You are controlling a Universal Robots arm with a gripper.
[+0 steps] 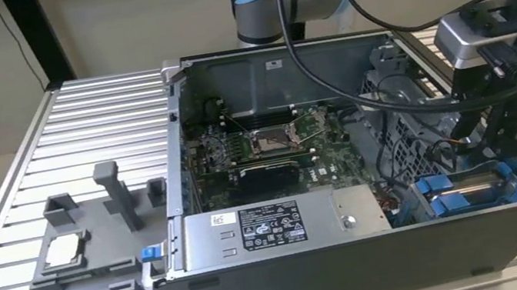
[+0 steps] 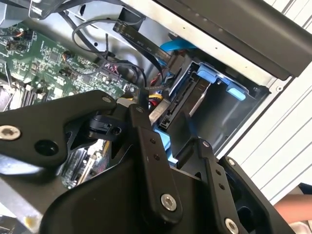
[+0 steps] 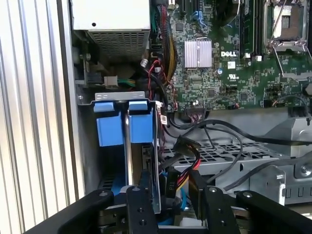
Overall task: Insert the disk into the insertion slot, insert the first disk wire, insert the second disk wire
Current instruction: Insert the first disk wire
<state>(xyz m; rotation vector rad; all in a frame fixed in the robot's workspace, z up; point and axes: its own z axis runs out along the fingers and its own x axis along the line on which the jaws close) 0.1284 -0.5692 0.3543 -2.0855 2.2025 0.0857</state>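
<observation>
**Disk in its bay, fingers parted over the wires**

A slatted worktop (image 1: 81,142) carries the open computer case (image 1: 361,269). At the case's near corner, on the exterior view's right, the insertion slot (image 3: 117,95) holds the disk (image 3: 126,146). The disk stands on edge in its blue carrier (two blue tabs show at the mouth). The gripper (image 3: 175,192) hangs just over that end of the bay with its fingers (image 3: 141,209) parted. A bundle of red, yellow and black wires (image 3: 187,163) runs between them, close beside the disk.
</observation>
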